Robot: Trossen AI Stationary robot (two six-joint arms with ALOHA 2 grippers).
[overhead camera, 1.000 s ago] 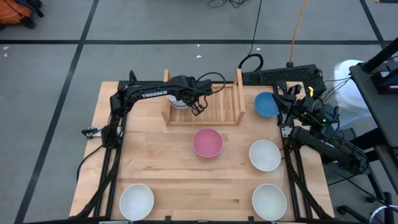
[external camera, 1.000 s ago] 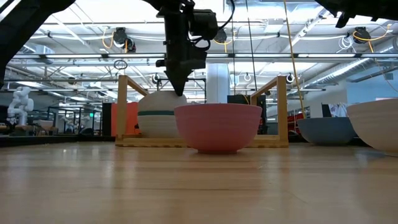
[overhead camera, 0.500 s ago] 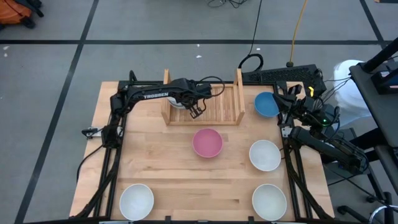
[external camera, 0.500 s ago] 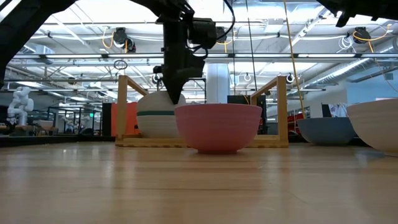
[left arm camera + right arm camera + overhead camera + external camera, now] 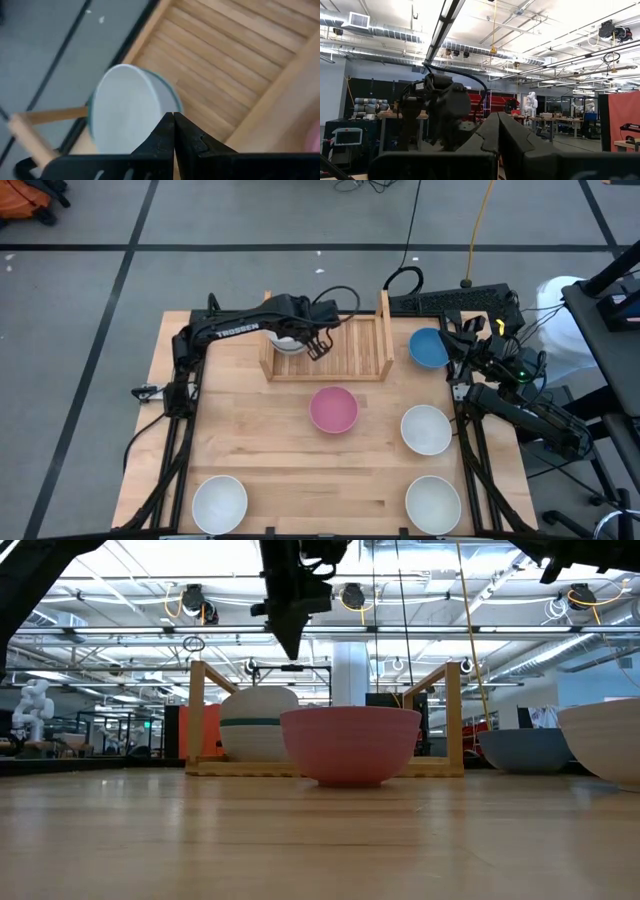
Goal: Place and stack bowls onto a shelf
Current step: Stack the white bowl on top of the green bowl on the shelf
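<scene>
Wooden tabletop [image 5: 260,440] carries scattered bowls; left claw [image 5: 318,350], pinched closed, empty, above shelf [image 5: 350,360].

high: straight down | low: table-level | both share shelf [image 5: 326,345] [image 5: 325,720]

Two black jointed arms—white TROSSEN lettering, looping black cables—tapered end effector [image 5: 320,350].

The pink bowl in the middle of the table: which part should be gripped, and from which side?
Grip the rim of the pink bowl, coming from straight above. It stands upright and open-mouthed, apart from the other bowls, so one finger can probably go inside the wall and one outside.
</scene>
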